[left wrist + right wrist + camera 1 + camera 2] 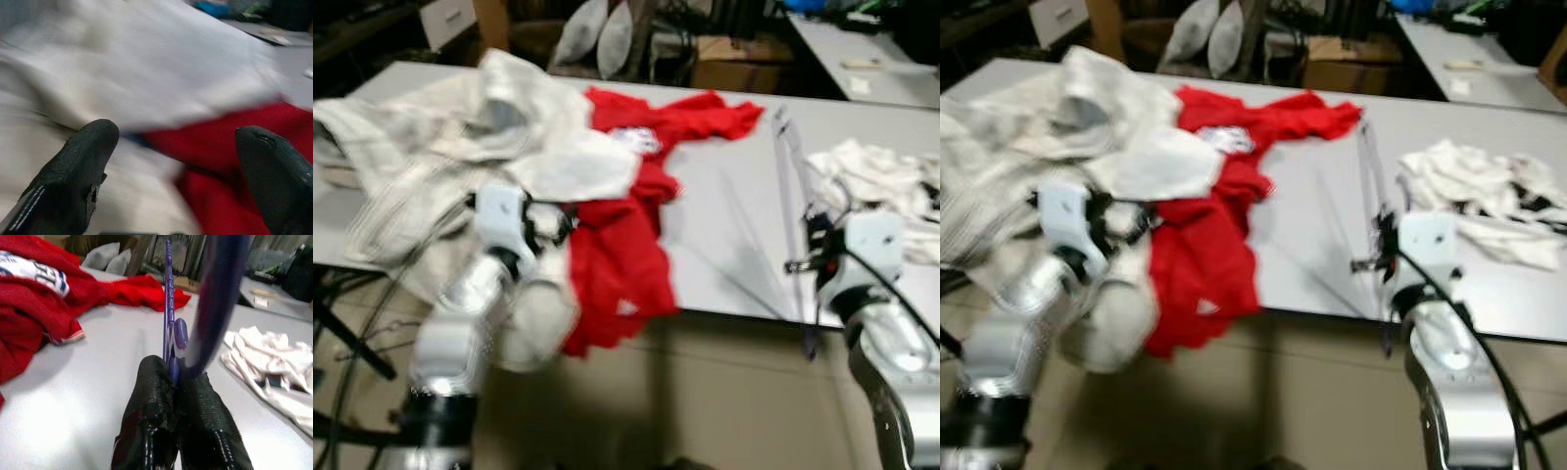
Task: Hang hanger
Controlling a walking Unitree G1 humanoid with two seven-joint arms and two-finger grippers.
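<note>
Right hand (173,382) pinching purple hanger (168,308) tight; thin grip, could twist loose. Left hand (176,161) wide over red shirt (626,245), might snag cloth.

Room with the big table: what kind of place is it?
Probably a workroom or lab used for laundry practice: a long grey table piled with a red shirt and white clothes, with cardboard boxes and another table behind.

Blurry shot. Left gripper (548,223) sits at the table (734,245) edge, over the white clothes (460,137) and the red shirt (626,235) beside it. Right gripper (815,240) is well apart across bare table, with the thin hanger (785,176) running up from it and a white pile (871,176) just beyond.
</note>
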